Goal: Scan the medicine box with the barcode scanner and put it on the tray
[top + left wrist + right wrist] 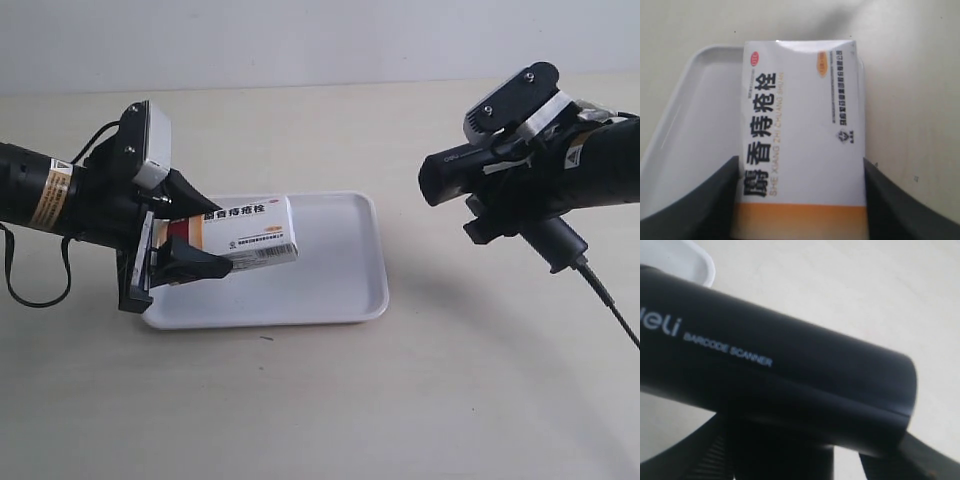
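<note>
Both jaws flush against the medicine box [802,125] sides

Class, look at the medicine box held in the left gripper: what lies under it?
Under the medicine box lies the white tray, resting on the table. The tray surface directly beneath the box is covered, so anything there cannot be seen.

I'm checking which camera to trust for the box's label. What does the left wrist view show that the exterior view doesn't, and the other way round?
Only the left wrist view shows the medicine box's broad printed face, with its large black lettering and an orange band at the gripped end. Only the exterior view shows the barcode scanner held by the other arm, and the tray's full outline. Both show the left gripper clamping the box above the tray.
</note>
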Controlling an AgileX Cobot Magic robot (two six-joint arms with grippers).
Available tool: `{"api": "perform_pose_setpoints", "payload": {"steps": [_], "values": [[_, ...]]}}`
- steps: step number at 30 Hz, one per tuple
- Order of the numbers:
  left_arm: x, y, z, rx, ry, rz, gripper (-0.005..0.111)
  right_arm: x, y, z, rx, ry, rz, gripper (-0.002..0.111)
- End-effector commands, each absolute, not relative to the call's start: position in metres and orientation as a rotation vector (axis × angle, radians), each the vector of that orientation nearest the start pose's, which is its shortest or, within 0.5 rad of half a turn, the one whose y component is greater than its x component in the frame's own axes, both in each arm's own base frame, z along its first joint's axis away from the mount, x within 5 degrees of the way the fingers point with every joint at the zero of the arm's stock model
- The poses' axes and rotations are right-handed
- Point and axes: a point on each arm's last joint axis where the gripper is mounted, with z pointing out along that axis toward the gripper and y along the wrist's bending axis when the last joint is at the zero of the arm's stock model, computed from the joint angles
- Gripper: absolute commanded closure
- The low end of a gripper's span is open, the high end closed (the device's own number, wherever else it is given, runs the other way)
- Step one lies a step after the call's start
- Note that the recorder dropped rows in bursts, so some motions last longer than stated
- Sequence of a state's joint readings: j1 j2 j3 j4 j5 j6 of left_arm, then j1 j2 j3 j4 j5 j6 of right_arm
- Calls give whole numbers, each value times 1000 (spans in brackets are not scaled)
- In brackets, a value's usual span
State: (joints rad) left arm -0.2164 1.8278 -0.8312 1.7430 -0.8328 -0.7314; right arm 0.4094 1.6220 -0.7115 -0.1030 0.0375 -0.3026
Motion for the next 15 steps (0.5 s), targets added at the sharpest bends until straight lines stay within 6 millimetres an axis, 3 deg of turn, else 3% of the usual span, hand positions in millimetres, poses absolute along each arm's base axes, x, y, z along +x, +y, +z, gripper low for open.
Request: {"api": "perform_pose_setpoints", "payload": {"steps": [1, 11, 15], "values": [[291, -133, 153, 1583, 1643, -682, 107, 278, 122, 162, -986, 2204, -8, 108], [294, -134, 151, 1564, 1650, -700, 107, 281, 124, 167, -951, 2145, 5, 108], [309, -136, 132, 1366, 1792, -692, 107, 285, 118, 157, -784, 2249, 54, 108]]}}
